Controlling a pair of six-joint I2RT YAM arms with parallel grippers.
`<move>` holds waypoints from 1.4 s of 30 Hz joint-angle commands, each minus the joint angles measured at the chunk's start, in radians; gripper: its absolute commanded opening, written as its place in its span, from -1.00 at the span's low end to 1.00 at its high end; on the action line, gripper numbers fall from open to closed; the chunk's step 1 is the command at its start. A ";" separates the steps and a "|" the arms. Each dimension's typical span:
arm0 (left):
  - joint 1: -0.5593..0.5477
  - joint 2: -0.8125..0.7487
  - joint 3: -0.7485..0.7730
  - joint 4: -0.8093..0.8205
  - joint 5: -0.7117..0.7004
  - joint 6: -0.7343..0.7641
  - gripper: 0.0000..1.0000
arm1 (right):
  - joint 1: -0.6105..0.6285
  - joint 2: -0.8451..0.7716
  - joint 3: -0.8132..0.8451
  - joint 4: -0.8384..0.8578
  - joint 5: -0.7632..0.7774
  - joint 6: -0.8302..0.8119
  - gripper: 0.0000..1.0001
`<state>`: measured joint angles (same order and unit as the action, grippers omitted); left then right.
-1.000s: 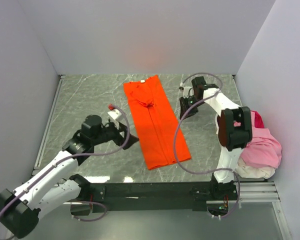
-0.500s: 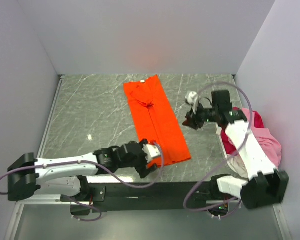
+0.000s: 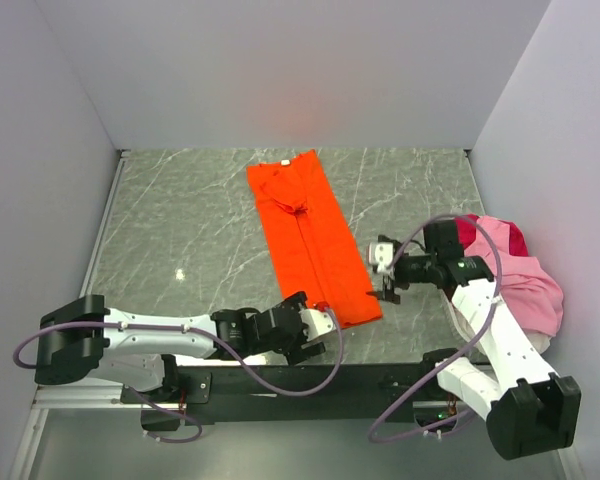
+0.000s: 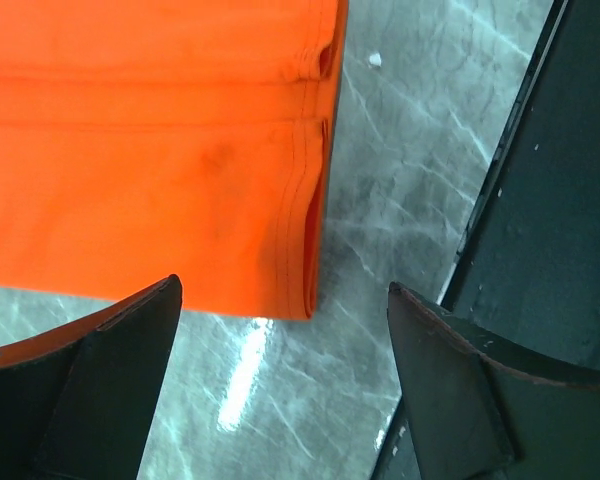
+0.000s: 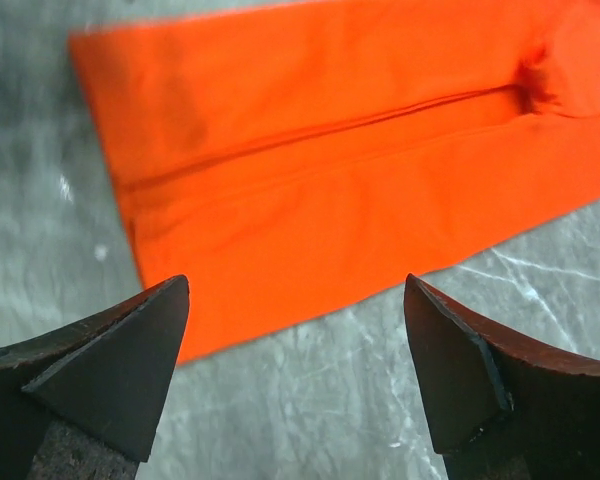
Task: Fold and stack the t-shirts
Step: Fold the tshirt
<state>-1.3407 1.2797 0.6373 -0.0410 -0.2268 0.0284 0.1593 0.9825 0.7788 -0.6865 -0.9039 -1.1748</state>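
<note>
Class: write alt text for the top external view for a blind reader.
A bright orange fabric t-shirt, folded into a long strip, lies on a grey marble table. The open left gripper and right gripper flank its near end.

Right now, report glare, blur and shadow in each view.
Top external: sharp, orange t-shirt tints the back wall. Left wrist: white glare streak on the table, hem crisp. Right wrist: fingers dark and soft, shirt mildly blurred.

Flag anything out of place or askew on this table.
The orange shirt lies folded in a long strip, slanted across the table. The other shirts sit crumpled in an unfolded heap at the right edge. Nothing looks damaged.
</note>
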 commanded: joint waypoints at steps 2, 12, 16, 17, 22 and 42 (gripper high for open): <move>-0.015 -0.020 -0.027 0.127 -0.054 0.060 0.79 | 0.000 -0.030 -0.073 -0.114 0.046 -0.387 0.87; -0.015 0.156 0.010 0.148 -0.049 0.154 0.73 | 0.000 0.071 -0.090 -0.154 0.152 -0.551 0.75; -0.015 0.227 0.036 0.145 -0.081 0.182 0.63 | 0.002 0.074 -0.105 -0.133 0.168 -0.563 0.74; -0.015 0.249 0.042 0.144 -0.091 0.185 0.59 | 0.000 0.076 -0.111 -0.131 0.172 -0.569 0.73; 0.009 0.297 0.061 0.121 -0.089 0.192 -0.06 | 0.003 0.087 -0.139 -0.133 0.189 -0.623 0.72; 0.018 0.173 -0.028 0.191 -0.023 0.217 -0.99 | 0.293 0.148 -0.243 0.010 0.324 -0.510 0.29</move>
<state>-1.3273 1.4883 0.6201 0.1051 -0.2848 0.2459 0.4099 1.1271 0.5488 -0.7158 -0.6056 -1.7390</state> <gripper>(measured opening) 0.025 0.656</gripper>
